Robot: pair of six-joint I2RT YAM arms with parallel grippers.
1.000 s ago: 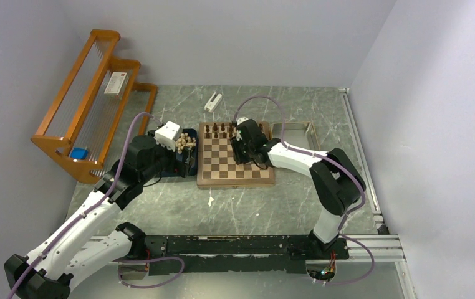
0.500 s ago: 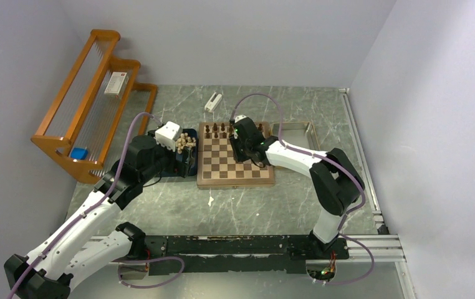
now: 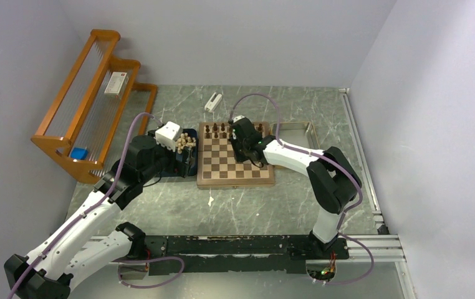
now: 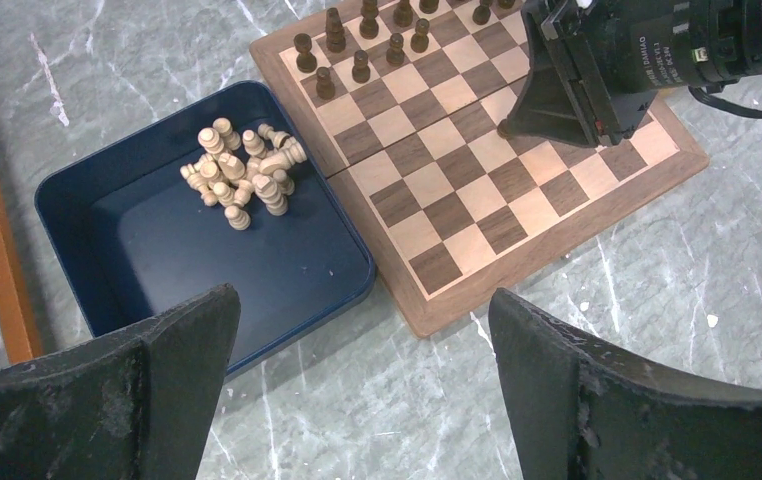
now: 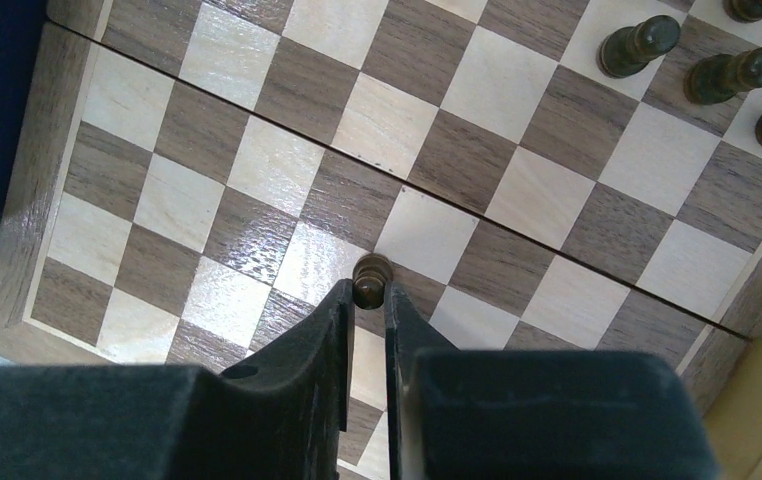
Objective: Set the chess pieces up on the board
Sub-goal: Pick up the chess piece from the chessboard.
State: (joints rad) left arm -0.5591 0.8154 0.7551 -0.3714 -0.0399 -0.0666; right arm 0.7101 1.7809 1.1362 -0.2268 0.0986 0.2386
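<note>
Dark pawn, body hidden, sits pinched in the right gripper; left gripper spread wide.

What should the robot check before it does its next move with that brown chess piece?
1. Right hand gripping the dark piece: ok, a finger presses on each side.
2. Dark piece lifted off the board: cannot tell.
3. Dark piece in its home row: not ok, it is by the board's middle seam.
4. Other dark pieces standing upright at the far end: ok.
5. Left hand open and apart from the right arm: ok.
6. Pale pieces on the board: not ok, they lie heaped in the blue tray.
</note>
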